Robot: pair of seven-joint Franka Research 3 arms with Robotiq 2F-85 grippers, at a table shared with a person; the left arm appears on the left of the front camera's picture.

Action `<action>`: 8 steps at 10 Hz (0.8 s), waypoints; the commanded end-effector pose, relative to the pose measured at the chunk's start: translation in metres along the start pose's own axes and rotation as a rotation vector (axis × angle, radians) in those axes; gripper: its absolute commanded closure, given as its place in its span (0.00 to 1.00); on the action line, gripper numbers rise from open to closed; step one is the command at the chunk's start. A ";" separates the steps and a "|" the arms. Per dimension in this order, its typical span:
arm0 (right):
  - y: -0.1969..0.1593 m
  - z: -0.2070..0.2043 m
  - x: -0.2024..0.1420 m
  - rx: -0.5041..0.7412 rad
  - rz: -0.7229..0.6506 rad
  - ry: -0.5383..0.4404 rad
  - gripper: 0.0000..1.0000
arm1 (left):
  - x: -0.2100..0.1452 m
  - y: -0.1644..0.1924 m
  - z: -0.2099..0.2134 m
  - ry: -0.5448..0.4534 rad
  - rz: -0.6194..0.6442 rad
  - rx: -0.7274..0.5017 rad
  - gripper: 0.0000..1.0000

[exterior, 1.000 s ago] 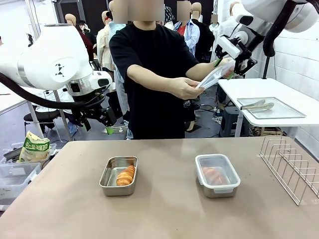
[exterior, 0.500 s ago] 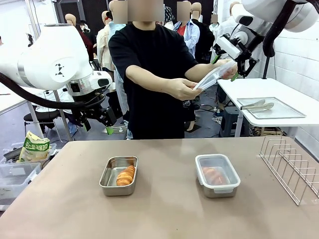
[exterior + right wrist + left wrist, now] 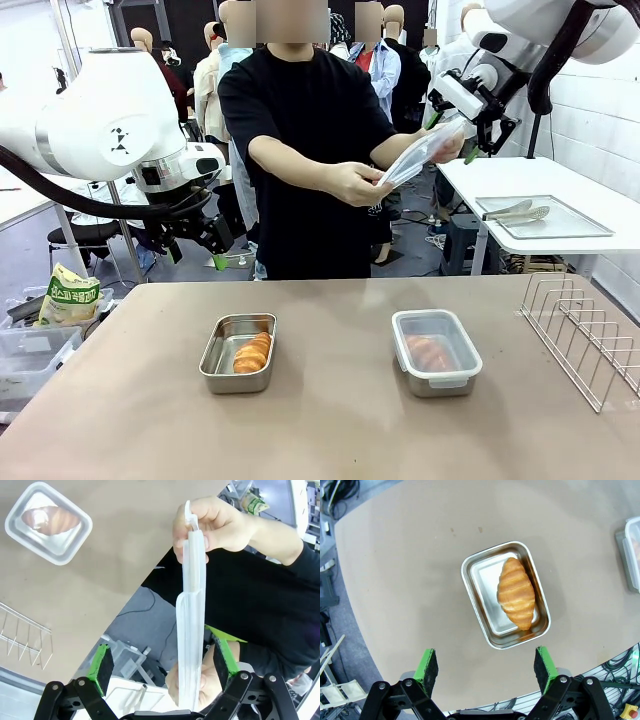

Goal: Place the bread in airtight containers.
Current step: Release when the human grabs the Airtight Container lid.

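Front cam raised above table, faces person; L wrist cam looks straight down; both share open tin [image 3: 238,352].

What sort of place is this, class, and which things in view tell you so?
Probably a robotics lab or demo hall staging a kitchen chore: two white robot arms share a brown table with a person, and a croissant lies in a steel tin.

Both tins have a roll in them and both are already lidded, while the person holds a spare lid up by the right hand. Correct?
Not quite. The left tin is open, its roll uncovered, as the left wrist view shows plainly; the right tin is lidded. The rest stands: the person holds a lid up by the right hand.
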State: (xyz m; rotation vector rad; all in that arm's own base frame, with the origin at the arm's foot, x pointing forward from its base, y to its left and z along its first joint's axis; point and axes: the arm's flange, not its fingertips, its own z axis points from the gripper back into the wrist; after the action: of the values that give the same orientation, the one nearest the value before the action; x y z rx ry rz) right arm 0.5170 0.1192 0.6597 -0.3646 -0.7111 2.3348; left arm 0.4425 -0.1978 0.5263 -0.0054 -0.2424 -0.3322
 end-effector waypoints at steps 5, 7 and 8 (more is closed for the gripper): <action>-0.001 0.000 0.000 -0.011 -0.006 0.000 0.00 | 0.000 0.001 0.001 0.003 0.016 0.022 0.00; -0.001 0.000 0.000 -0.011 -0.006 0.000 0.00 | 0.000 0.001 0.001 0.003 0.016 0.022 0.00; -0.001 0.000 0.000 -0.011 -0.006 0.000 0.00 | 0.000 0.001 0.001 0.003 0.016 0.022 0.00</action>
State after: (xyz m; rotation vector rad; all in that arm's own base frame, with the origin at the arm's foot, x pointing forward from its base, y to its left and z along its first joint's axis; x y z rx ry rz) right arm 0.5171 0.1187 0.6597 -0.3648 -0.7108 2.3339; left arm 0.4425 -0.1978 0.5263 -0.0054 -0.2424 -0.3322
